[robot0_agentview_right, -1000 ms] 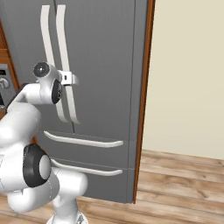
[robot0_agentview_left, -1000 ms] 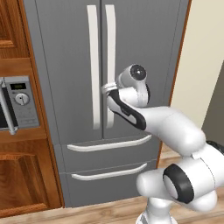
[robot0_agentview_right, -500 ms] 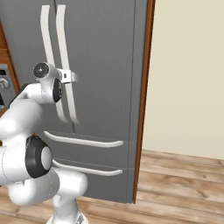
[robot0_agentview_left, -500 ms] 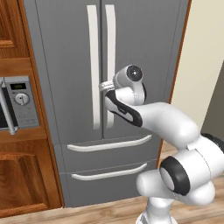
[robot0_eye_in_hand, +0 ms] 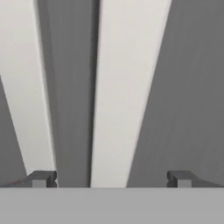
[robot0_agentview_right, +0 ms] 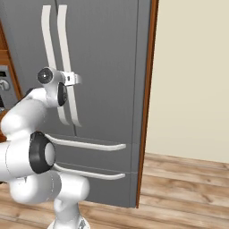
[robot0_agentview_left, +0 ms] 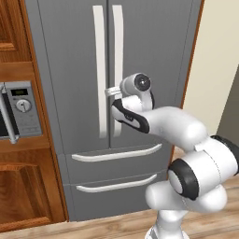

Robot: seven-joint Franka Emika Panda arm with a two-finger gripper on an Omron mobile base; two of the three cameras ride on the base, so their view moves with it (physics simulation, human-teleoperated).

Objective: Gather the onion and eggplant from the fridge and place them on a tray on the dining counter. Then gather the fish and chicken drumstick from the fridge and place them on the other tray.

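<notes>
A grey fridge (robot0_agentview_left: 140, 56) with two upright white door handles stands on a wooden floor (robot0_agentview_right: 179, 188); a cream wall (robot0_agentview_right: 197, 76) lies to the fridge's right, wooden cabinets (robot0_agentview_left: 18, 186) with a microwave (robot0_agentview_left: 21, 109) to its left; two drawers with horizontal handles sit below the fridge doors, and the doors are shut.

The gripper (robot0_eye_in_hand: 109, 179) faces the fridge at mid-height of the handles, its fingers spread wide with nothing between them; the right door handle (robot0_eye_in_hand: 124, 87) lies between the fingertips, the left door handle (robot0_eye_in_hand: 26, 87) just beside.

The left base view shows the microwave; the right base view shows the fridge's wooden side trim and the wall.
</notes>
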